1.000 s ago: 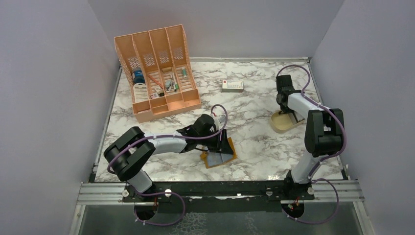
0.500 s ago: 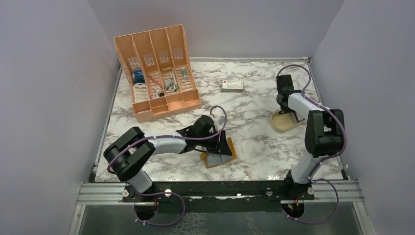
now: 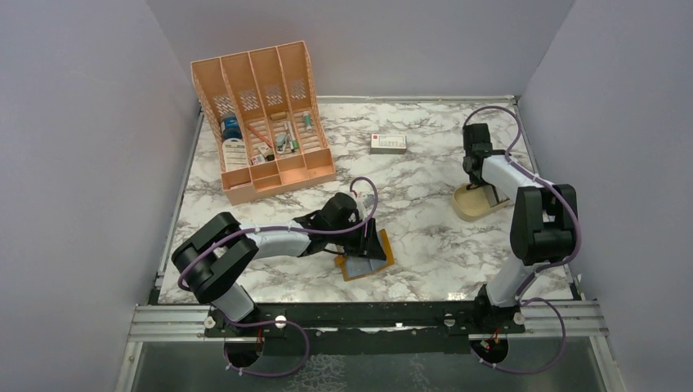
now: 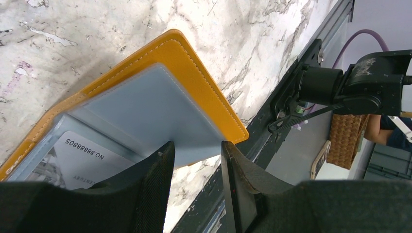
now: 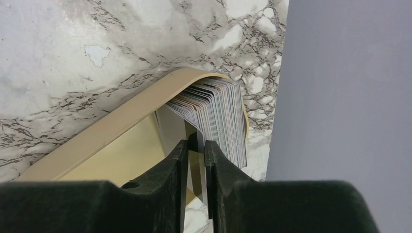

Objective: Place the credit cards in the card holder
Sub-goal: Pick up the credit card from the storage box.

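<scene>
The mustard-orange card holder (image 3: pixel 377 263) lies open on the table near the front, its grey-blue lining (image 4: pixel 145 102) facing up. One printed card (image 4: pixel 80 158) sits in its pocket. My left gripper (image 3: pixel 370 245) is over the open holder, its jaws apart at the edge of the lining flap (image 4: pixel 197 148). A stack of grey-silver credit cards (image 5: pixel 221 109) stands on edge in a tan oval dish (image 5: pixel 107 124) at the right (image 3: pixel 467 210). My right gripper (image 5: pixel 197 143) reaches into the dish (image 3: pixel 484 189) and is closing on one thin card at the end of the stack.
A large orange desk organiser (image 3: pixel 263 114) with small items stands at the back left. A white box with a red mark (image 3: pixel 388 143) lies at the back centre. The right wall (image 5: pixel 350 87) is close beside the dish. The table's front rail (image 4: pixel 296 92) runs just past the holder.
The right wrist has shifted very slightly over the dish. The left arm and the card holder have not moved.
</scene>
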Robot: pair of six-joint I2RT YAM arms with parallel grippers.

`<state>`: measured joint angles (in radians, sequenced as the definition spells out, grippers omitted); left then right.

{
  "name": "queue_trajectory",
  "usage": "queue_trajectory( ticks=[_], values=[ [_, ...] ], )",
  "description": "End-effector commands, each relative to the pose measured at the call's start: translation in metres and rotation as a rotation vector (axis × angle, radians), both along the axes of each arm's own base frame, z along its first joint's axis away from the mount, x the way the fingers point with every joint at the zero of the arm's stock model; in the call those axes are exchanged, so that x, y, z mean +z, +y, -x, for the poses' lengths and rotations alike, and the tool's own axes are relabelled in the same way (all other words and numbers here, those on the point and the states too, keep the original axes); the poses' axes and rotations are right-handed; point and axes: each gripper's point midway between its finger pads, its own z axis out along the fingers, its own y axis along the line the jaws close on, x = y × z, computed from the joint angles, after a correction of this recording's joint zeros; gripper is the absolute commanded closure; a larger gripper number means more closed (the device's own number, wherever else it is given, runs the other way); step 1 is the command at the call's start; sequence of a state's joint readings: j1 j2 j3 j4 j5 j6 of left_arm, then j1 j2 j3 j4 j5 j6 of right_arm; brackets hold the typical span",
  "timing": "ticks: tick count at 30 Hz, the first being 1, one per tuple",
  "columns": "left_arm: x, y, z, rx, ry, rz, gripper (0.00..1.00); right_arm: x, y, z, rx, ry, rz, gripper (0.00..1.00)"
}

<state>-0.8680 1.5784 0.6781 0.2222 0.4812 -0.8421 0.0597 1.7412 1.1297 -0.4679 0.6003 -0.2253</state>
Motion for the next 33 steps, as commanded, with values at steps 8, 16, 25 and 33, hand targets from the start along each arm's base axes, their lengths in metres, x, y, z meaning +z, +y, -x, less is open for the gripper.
queue_trajectory(
  ticks=[8, 16, 25, 33],
  values=[
    [0.004, 0.002, 0.0, 0.002, -0.037, 0.002, 0.58, 0.03, 0.008, -0.009, -0.008, -0.1, -0.074, 0.92],
    [0.015, 0.005, -0.007, 0.052, -0.065, 0.006, 0.58, 0.049, 0.037, -0.006, 0.03, -0.119, -0.255, 0.99],
    [0.015, 0.008, -0.014, 0.098, -0.072, -0.018, 0.56, 0.079, 0.047, -0.005, 0.08, -0.211, -0.307, 0.99],
    [0.016, 0.011, -0.013, 0.114, -0.065, -0.015, 0.56, 0.05, 0.044, 0.006, 0.096, -0.081, -0.278, 0.99]
  ],
)
